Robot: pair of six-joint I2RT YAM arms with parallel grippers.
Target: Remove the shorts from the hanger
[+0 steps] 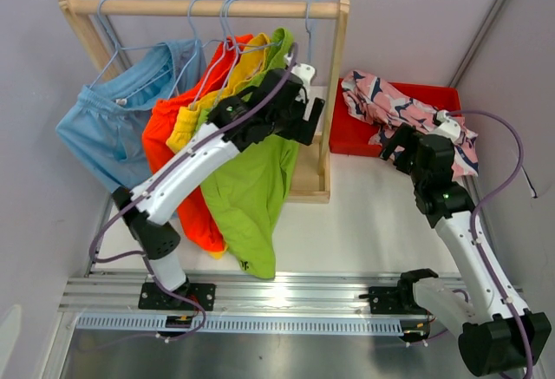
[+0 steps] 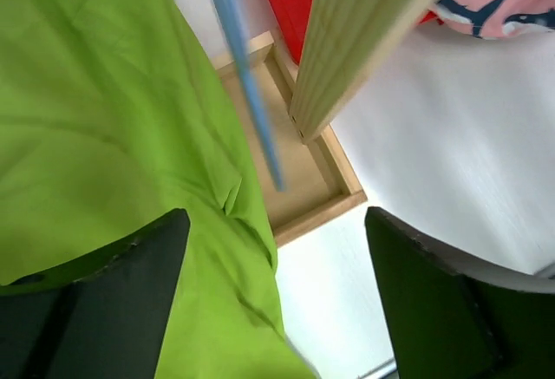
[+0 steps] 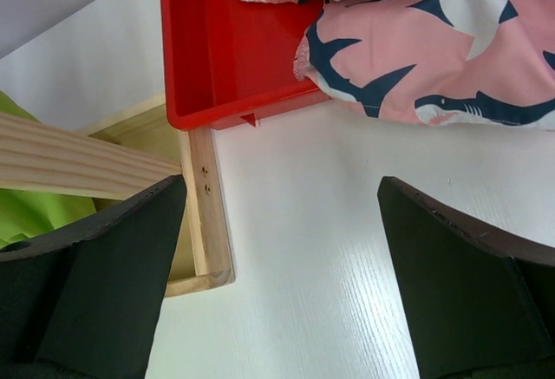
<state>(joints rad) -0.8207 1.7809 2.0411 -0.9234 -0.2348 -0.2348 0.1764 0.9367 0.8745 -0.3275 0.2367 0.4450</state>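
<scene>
Left jaws wide, empty, beside green shorts point(image 1: 251, 188) near rack post point(image 1: 339, 49): likely next pull. Right jaws wide, empty; pink shorts point(image 1: 386, 101) already in red bin point(image 1: 349, 140).

The white table point(image 1: 364, 227) I work over carries a pale wooden rack base point(image 1: 310, 190), with a red plastic tray point(image 1: 347, 139) touching that base.

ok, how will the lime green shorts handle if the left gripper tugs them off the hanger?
Likely floppy: the lime green fabric shorts hang in loose folds, creased in the left wrist view. Probably light, thin cloth, so they'd drape and trail from a pinch. Could drag neighbours: their top is pressed against the yellow fabric shorts.
</scene>
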